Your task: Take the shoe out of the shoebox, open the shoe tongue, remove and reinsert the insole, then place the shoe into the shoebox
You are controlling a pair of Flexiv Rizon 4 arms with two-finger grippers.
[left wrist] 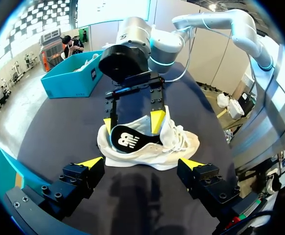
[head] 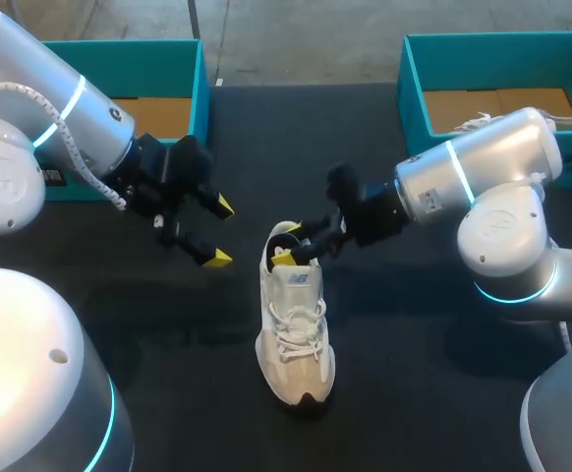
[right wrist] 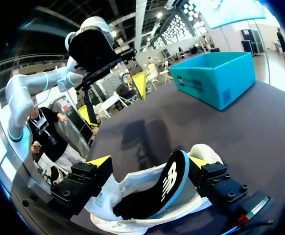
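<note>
The shoe (head: 294, 334) stands upright on its sole in the middle of the counter (head: 414, 344), out of any box, laces up. The insole (left wrist: 128, 141) pokes out of its opening, black with a pale blue edge. It is half out, and I judge we are in the remove-and-reinsert step.

The shoe looks light and soft: mesh upper, padded collar, floppy tongue. It will give under a pinch and could tip or skid if tugged sideways. The heel collar or the sole edge looks like the firmest hold. The insole is thin and bendy, so it is best pinched flat across its raised heel end.

The right gripper (right wrist: 150, 161) sits right at the shoe's opening with its fingers spread. The insole stands between them, leaning near one finger, with a clear gap to the other, so nothing is clamped. The left gripper (head: 221, 231) hangs off the shoe's left side, well apart from it, fingers wide and empty.

The counter is matt black and cloth-like, so it should offer some grip under the sole. Beyond the shoe, a teal left shoebox (head: 168, 49) sits far to its left and a right shoebox (head: 414, 88) far to its right, the latter holding a second white shoe (head: 571, 118).
</note>
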